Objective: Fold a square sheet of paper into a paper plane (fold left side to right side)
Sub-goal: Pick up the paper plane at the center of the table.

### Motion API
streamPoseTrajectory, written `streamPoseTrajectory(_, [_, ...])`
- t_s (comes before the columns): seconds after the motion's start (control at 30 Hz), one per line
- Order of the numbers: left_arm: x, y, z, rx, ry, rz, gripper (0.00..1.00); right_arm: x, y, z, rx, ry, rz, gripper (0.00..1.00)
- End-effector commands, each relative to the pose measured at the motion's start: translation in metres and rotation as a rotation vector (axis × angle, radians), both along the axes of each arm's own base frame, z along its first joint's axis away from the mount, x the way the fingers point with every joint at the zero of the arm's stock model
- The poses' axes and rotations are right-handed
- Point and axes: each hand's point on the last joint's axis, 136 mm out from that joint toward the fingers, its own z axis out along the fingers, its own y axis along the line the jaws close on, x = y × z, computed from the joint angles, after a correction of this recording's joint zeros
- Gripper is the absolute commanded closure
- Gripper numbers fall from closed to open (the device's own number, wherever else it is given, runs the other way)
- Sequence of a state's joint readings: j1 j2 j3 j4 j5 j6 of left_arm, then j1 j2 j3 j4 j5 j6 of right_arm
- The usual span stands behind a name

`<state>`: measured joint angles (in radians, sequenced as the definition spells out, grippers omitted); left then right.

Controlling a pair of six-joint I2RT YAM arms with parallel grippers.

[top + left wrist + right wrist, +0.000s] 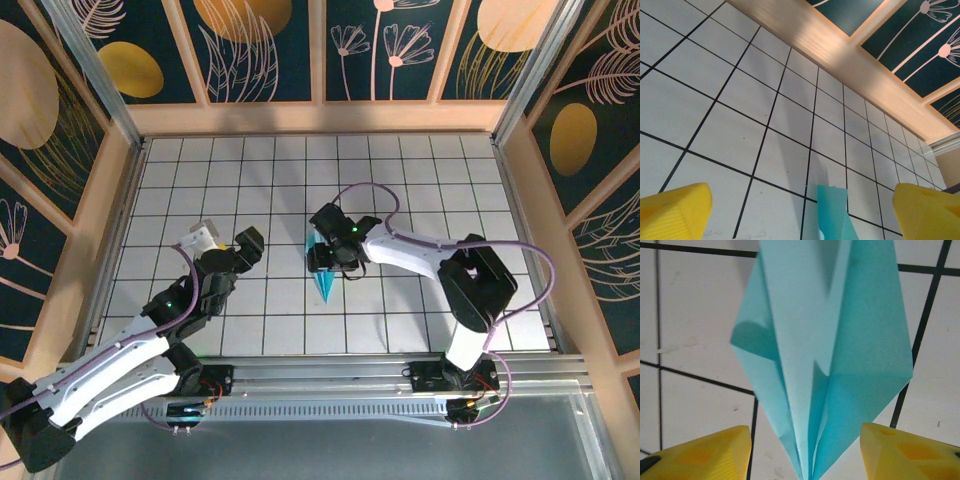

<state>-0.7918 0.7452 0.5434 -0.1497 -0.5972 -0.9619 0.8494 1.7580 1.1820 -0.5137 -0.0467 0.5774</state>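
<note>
The square sheet of paper lies folded into a slim teal paper plane (325,277) on the tiled floor at mid-table, its point toward the near edge. My right gripper (320,240) hovers over its wide end. In the right wrist view the paper plane (830,350) spreads its creased flaps between the yellow fingers (705,452), which stand clear of the paper on both sides, so the right gripper (805,452) is open. My left gripper (228,241) is to the left, open and empty. The left wrist view shows the plane's tail (832,210) ahead of the left gripper (801,215).
White tiled table (440,180) with black grid lines. Wooden walls enclose it at the back (320,118) and at the sides. A metal rail (330,372) with the arm bases runs along the near edge.
</note>
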Motion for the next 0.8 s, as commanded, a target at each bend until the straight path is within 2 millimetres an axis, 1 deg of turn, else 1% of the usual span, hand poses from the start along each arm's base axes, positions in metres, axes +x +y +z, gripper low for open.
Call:
streamPoseTrajectory(0.0, [-0.003,0.013,-0.009,0.062,0.015,0.036,0.07,-0.001,-0.008,-0.010,-0.083,0.014,-0.024,0.43])
streamPoseTrajectory(0.17, [-0.003,0.016,-0.007,0.078,0.011,0.045,0.07,0.001,-0.001,-0.014,-0.087,0.018,-0.012,0.50])
streamPoseTrajectory(0.4, [-0.003,0.016,-0.009,0.081,0.014,0.044,0.06,0.001,0.000,-0.027,-0.111,0.033,-0.004,0.58])
streamPoseTrajectory(0.6, [-0.003,0.016,-0.009,0.083,0.015,0.044,0.06,0.003,0.004,-0.032,-0.114,0.031,0.004,0.69])
streamPoseTrajectory(0.77, [-0.004,0.016,-0.009,0.081,0.016,0.044,0.06,0.003,0.003,-0.039,-0.127,0.037,0.003,0.76])
